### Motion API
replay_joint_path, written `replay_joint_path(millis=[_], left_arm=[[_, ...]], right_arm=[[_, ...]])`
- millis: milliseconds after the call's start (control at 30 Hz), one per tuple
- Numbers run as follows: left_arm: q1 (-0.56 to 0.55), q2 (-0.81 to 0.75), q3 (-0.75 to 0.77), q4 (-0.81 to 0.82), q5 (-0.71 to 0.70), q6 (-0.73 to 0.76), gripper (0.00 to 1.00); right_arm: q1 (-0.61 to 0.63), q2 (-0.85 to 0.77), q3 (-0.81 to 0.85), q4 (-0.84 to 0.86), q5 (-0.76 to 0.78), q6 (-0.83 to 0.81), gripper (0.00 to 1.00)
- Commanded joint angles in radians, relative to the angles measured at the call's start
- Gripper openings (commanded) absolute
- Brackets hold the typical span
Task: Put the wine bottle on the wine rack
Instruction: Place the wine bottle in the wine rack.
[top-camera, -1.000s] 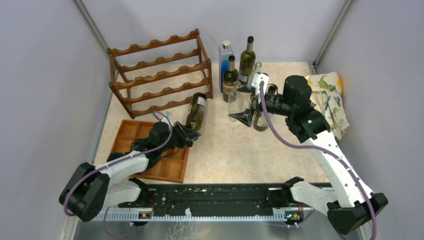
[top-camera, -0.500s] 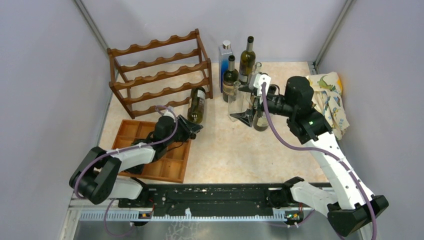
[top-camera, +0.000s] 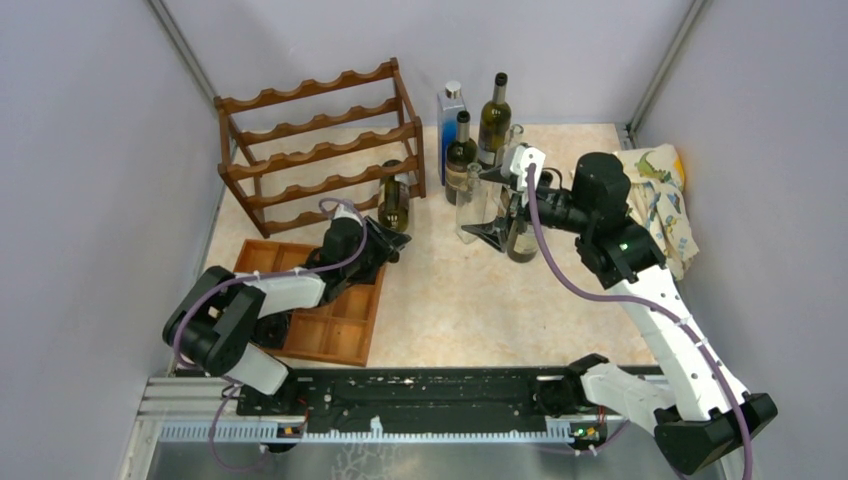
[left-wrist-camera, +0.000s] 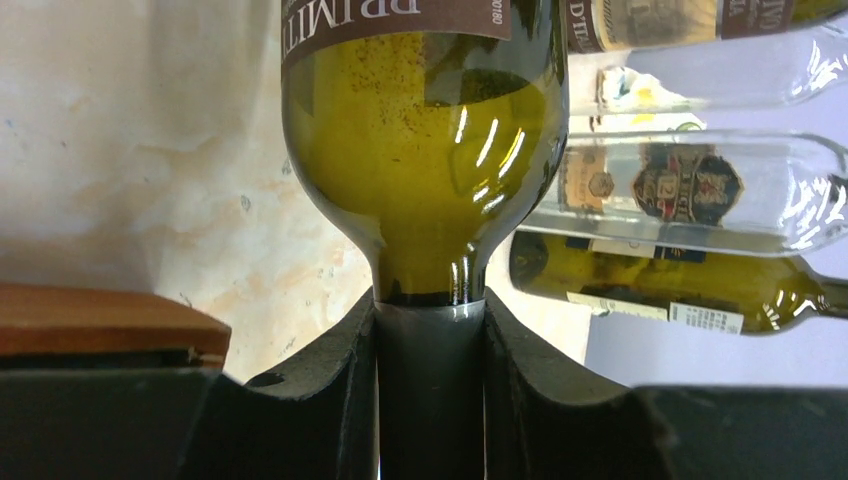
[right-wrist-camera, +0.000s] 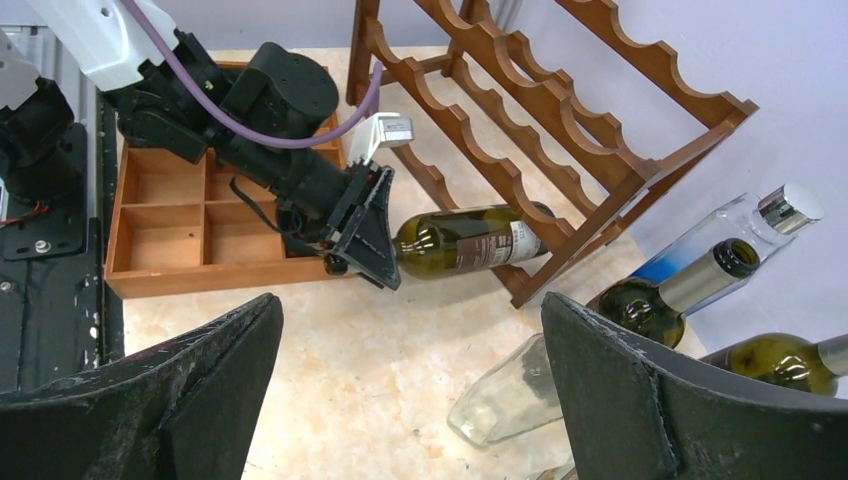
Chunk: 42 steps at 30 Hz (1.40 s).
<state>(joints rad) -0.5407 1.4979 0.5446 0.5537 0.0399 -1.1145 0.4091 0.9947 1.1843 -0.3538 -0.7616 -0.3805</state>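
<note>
Upper left of the overhead frame, the wine rack stands on the worktop, with a wooden compartment tray just below it. Your left gripper, reaching over the tray's upper right corner, is clamped on the neck of the wine bottle. The bottle lies level, its base pushed in at the rack's lower right end, beside the corner post. Whether it rests on the worktop cannot be told. Right of the rack stands a cluster of bottles, a blue one among them. Your right gripper hangs close against them, jaws spread wide, holding nothing. A patterned cloth lies far right.
</note>
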Motion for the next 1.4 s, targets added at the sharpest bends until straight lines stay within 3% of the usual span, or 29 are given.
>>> replay_joint_path(millis=[0, 833, 1367], left_arm=[[-0.003, 0.041, 0.082, 0.169, -0.08, 0.005, 0.0], [-0.034, 0.336, 0.253, 0.364, -0.322, 0.091, 0.0], [-0.033, 0.44, 0.361, 0.374, -0.412, 0.162, 0.0]], right_arm=[[-0.014, -0.028, 0.003, 0.053, -0.013, 0.015, 0.98], [-0.019, -0.035, -0.017, 0.053, -0.022, -0.001, 0.98], [-0.024, -0.03, -0.018, 0.052, -0.027, -0.003, 0.98]])
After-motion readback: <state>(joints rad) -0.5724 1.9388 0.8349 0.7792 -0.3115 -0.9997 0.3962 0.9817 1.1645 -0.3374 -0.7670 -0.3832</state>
